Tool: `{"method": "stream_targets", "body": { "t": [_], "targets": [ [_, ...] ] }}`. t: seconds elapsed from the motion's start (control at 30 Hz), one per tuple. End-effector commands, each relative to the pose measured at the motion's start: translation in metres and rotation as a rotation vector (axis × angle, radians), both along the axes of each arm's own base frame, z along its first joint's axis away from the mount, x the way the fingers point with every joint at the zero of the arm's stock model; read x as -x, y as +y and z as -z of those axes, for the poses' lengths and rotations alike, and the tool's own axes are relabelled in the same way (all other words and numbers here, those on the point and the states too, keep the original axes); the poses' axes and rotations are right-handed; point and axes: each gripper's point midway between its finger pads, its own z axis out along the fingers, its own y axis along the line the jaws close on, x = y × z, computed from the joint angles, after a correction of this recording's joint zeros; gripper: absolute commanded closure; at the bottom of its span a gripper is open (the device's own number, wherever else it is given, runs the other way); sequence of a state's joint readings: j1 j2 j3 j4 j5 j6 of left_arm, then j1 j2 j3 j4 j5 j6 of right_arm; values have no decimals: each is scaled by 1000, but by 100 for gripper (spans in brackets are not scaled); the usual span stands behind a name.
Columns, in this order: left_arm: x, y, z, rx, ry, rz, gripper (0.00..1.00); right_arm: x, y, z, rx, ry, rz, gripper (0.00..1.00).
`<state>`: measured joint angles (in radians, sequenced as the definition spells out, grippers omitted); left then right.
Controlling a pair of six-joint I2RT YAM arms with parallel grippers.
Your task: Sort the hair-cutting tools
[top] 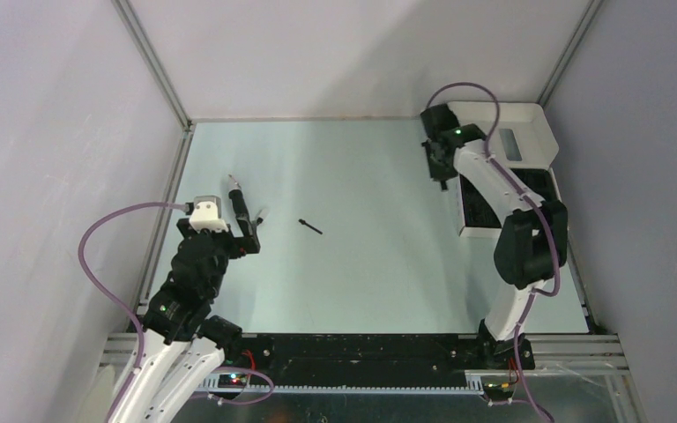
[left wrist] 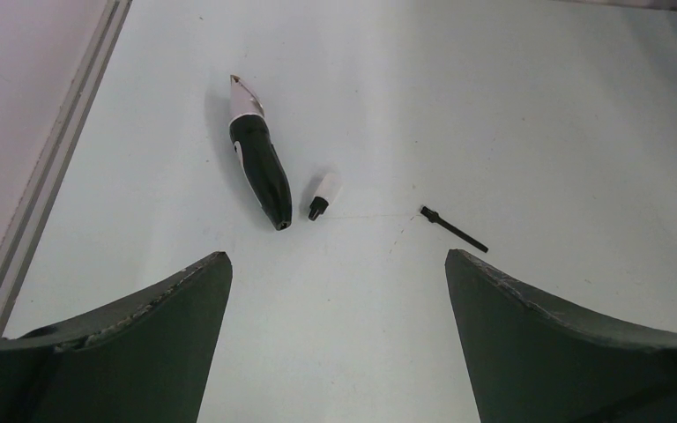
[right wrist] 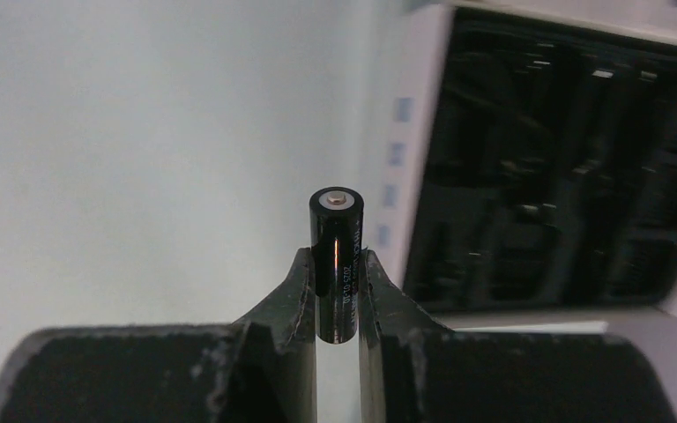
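Your right gripper is clamped on a short black cylinder, whose metal-capped end sticks out past the fingertips, near the white box with its black insert. Your left gripper hangs with jaws spread wide, holding nothing, over the table. Ahead of it lie the trimmer, a small cap just beside its blunt end, and a thin stick further right.
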<state>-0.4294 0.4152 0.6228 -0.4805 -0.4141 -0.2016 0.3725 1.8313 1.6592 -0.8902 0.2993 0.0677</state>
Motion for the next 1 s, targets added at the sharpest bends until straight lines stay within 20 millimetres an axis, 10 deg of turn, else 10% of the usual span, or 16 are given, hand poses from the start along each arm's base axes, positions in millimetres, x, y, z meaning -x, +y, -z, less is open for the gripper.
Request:
{"method": "stream_targets", "body": {
  "t": [0.0,0.4,0.97],
  "targets": [
    [-2,1,-12,20,-48,-7,2,-8,-73,-36,144,-91,134,100],
    [-2,5,-13,2,-51,-22,2,-39,-183,-24,134,-192,228,100],
    [-9,0,-3,-33,-20,-7,2,-62,-219,52,19,-139,140,94]
  ]
}}
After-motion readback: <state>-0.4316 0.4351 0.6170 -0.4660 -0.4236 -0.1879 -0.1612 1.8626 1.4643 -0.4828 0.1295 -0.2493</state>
